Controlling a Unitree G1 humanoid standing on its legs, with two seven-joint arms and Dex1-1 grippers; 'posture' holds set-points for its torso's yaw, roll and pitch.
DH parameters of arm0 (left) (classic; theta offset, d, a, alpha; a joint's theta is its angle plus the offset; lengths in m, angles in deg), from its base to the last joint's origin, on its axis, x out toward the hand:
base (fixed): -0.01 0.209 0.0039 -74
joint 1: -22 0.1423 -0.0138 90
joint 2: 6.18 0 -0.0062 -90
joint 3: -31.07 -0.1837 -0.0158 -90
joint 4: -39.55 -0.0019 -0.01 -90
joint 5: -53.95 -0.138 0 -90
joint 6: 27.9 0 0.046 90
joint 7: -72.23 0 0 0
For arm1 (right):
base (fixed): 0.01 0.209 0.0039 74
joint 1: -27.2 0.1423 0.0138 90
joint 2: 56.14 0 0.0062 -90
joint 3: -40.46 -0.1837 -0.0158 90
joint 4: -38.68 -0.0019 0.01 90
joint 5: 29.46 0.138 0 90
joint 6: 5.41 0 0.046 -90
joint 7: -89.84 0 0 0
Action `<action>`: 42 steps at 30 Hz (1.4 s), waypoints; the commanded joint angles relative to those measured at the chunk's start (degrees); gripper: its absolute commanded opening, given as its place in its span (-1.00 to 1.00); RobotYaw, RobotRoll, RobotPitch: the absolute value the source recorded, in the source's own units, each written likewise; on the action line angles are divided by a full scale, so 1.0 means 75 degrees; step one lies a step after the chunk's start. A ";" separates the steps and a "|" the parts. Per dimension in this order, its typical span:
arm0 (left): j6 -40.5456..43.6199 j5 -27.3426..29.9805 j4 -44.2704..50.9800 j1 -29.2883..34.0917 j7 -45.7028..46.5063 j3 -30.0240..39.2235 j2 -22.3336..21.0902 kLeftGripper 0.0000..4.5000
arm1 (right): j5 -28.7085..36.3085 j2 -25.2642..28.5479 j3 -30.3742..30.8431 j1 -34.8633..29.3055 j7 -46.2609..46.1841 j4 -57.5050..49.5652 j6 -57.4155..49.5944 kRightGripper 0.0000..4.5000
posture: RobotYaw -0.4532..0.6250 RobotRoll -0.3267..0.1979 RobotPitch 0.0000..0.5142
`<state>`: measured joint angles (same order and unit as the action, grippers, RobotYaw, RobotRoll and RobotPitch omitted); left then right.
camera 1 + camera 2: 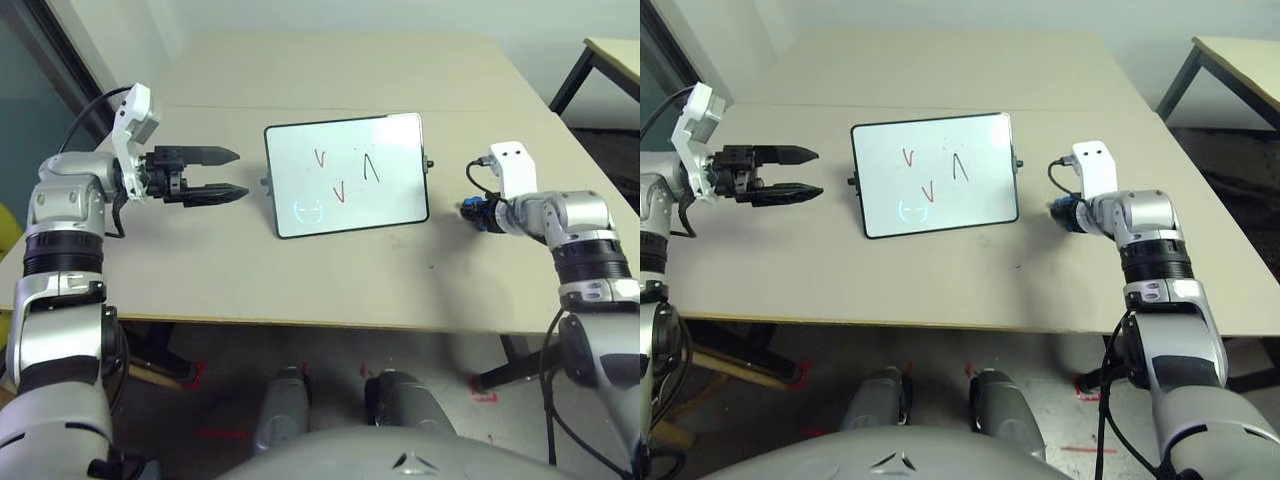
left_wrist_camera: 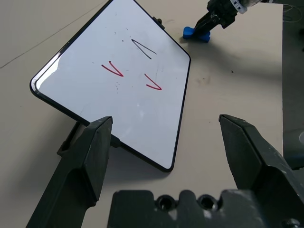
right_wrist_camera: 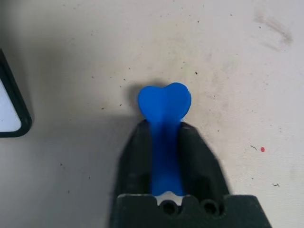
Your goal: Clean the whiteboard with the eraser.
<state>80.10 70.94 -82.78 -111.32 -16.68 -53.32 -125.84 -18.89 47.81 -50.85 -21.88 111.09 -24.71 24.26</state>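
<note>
I see the eraser (image 3: 164, 114) pinched between the right gripper (image 3: 164, 137) fingers: bright blue, matte, oblong with a lobed, heart-like end poking past the fingertips, sitting on the table (image 1: 330, 280) just right of the whiteboard (image 1: 346, 174). The right wrist view shows the clamp clearly; in the head views it is just a blue speck under the white wrist module. The board is glossy white with a thin black frame and rounded corners, propped tilted on a small stand, carrying two red ticks, one black stroke and a faint round reflection. The left gripper (image 1: 215, 174) hangs left of the board, clear of it, jaws spread wide. The tabletop is beige, scuffed and speckled, with open room in front of the board.
</note>
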 commanded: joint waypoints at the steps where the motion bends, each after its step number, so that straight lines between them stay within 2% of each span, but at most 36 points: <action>1: 0.0063 0.0149 0.0247 0.0159 0.0082 0.0032 -0.0112 1.00 | -0.0170 0.0263 0.0370 -0.0063 0.0374 -0.0698 0.0279 -0.99 | 0.17 0.25 -1.00; 5: 0.0050 0.0222 0.0373 0.0272 0.0174 0.0055 -0.0124 1.00 | -0.0423 0.0649 0.1158 -0.0189 0.0991 -0.1850 0.0739 -0.99 | 0.18 0.25 -1.00; 11: 0.0032 0.0277 0.0479 0.0374 0.0295 0.0014 -0.0092 1.00 | -0.0909 0.0695 0.2097 -0.0177 0.1381 -0.3151 0.1459 -0.99 | 0.18 0.25 -1.00; 16: -0.0076 0.0235 0.0425 0.0346 0.0364 -0.0075 -0.0014 1.00 | -0.2064 0.0670 0.3227 -0.0214 0.1432 -0.3521 0.3578 -0.99 | 0.17 0.25 -1.00; 21: -0.0052 0.0256 0.0474 0.0320 0.0393 -0.0122 0.0080 1.00 | -0.3415 0.0721 0.4003 -0.0075 0.1319 -0.2896 0.5174 -0.99 | 0.18 0.25 -1.00; 29: -0.0071 0.0249 0.0480 0.0281 0.0413 -0.0131 0.0141 1.00 | -0.4621 0.0660 0.4326 0.0174 0.1853 -0.2239 0.5681 -0.99 | 0.19 0.25 -1.00; 42: -0.0039 0.0299 0.0628 0.0358 0.0501 -0.0104 0.0132 1.00 | -0.5182 -0.0077 0.4374 0.0295 0.2482 -0.1788 0.5981 -0.99 | 0.23 0.25 -1.00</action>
<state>79.95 72.61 -79.23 -108.94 -13.10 -53.51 -125.09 -56.87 47.69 -18.65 -20.73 128.93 -39.25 68.59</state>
